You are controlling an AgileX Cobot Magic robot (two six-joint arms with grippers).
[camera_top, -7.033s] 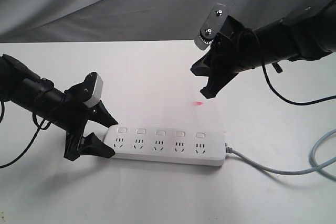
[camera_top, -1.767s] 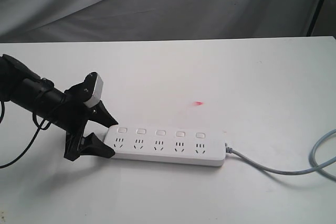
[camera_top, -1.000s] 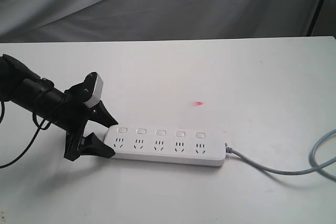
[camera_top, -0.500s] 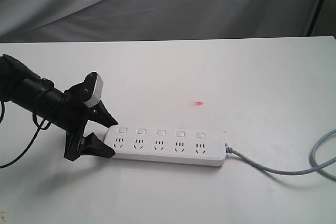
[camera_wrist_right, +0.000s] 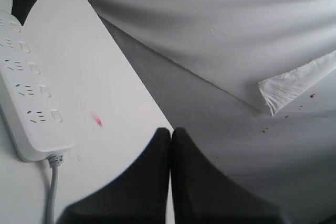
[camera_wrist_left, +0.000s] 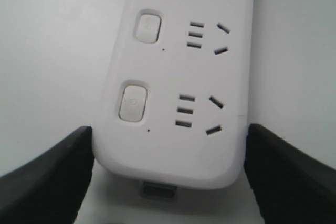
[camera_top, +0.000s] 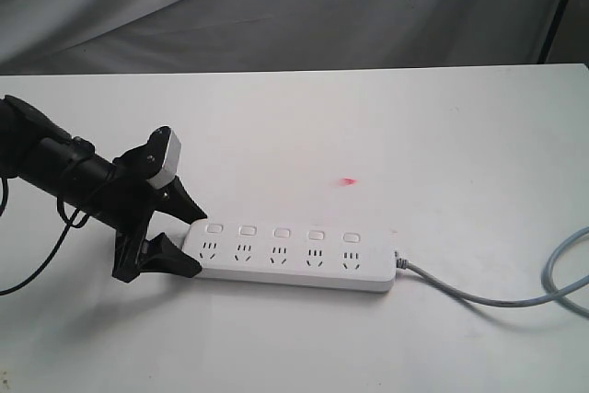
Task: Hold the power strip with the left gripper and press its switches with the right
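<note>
The white power strip (camera_top: 290, 264) lies flat near the table's front, its five switches (camera_top: 282, 232) in a row along the far side. My left gripper (camera_top: 193, 243) is shut on the strip's left end. In the left wrist view its black fingers (camera_wrist_left: 58, 171) press both sides of the strip (camera_wrist_left: 173, 77), just short of the nearest switch (camera_wrist_left: 132, 102). My right gripper (camera_wrist_right: 170, 132) is shut with nothing in it and is out of the exterior view. It hangs away from the strip (camera_wrist_right: 26, 129), off to the right.
The grey cable (camera_top: 497, 299) runs from the strip's right end off the table's right side. A small red spot (camera_top: 348, 181) marks the white table (camera_top: 414, 135) behind the strip. Grey cloth (camera_top: 276, 6) hangs at the back, with a black stand (camera_top: 555, 6) at the far right.
Seven seconds ago the right arm hung over the strip's right half; it has since left the exterior view. The left gripper and the strip have not moved.
</note>
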